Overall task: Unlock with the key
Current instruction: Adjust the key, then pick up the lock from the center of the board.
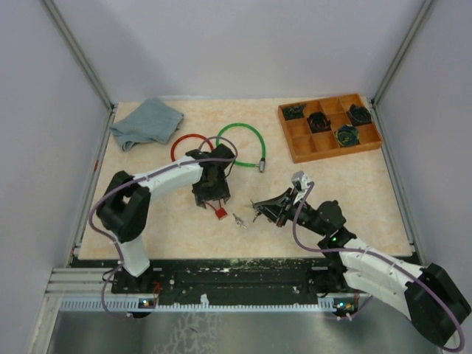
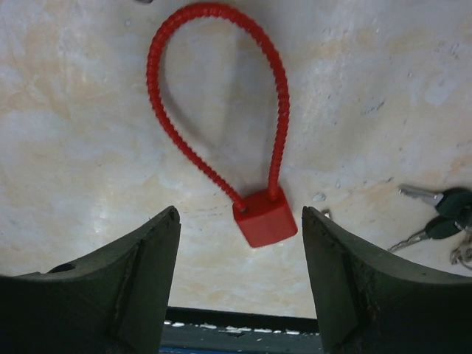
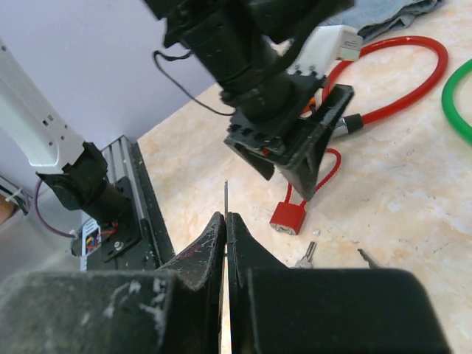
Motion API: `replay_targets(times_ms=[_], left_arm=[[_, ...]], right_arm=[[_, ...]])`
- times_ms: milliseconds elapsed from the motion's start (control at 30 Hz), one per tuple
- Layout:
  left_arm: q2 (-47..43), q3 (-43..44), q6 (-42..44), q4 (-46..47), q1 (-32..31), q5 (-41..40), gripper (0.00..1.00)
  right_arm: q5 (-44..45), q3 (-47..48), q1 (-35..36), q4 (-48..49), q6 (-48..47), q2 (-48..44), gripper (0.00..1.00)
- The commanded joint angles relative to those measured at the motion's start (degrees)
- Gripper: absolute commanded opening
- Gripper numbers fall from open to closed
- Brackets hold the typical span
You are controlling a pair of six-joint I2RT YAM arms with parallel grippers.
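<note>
A small red padlock with a red corded shackle loop lies on the table. My left gripper hovers right over it, open; in the left wrist view the lock body sits between the spread fingers of the gripper, untouched. My right gripper is to the right of the lock, shut on a thin key blade that sticks out edge-on past its tips. The padlock lies to the left of them. Loose keys of the bunch lie beside the lock, and they also show in the left wrist view.
A red cable loop and a green cable loop lie behind the left gripper. A grey cloth is at the back left. A wooden compartment tray with dark items stands at the back right.
</note>
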Motion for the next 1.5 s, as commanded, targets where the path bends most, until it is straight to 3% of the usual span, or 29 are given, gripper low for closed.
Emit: replay_targets(times_ms=[0, 233, 433, 867, 1100, 1333, 1467], left_arm=[[8.20, 7.75, -5.14, -8.48, -0.76, -1.46, 0.71], [10.74, 8.82, -6.87, -7.23, -1.19, -0.98, 0.69], [13.24, 8.58, -7.18, -6.10, -1.64, 1.61, 0.61], [12.32, 6.48, -11.52, -8.06, -2.96, 1.91, 0.55], [10.86, 5.35, -13.00, -7.72, -3.26, 1.61, 0.38], [3.44, 4.01, -13.64, -5.32, -3.22, 0.45, 0.23], [-2.25, 2.97, -14.19, -2.86, -3.19, 0.33, 0.00]], right_arm=[[1.04, -0.26, -0.34, 0.74, -2.30, -2.76, 0.00], [1.12, -1.38, -0.34, 1.32, -2.05, -4.14, 0.00], [0.73, -1.52, -0.34, 3.02, -1.41, -2.81, 0.00], [0.38, -1.59, -0.34, 2.93, -1.18, -3.26, 0.00], [0.81, -1.17, -0.33, 1.17, -1.37, -3.52, 0.00], [0.57, 0.49, -0.30, -0.53, -0.90, -2.80, 0.00], [0.29, 1.33, 0.19, 0.15, 0.68, -1.54, 0.00]])
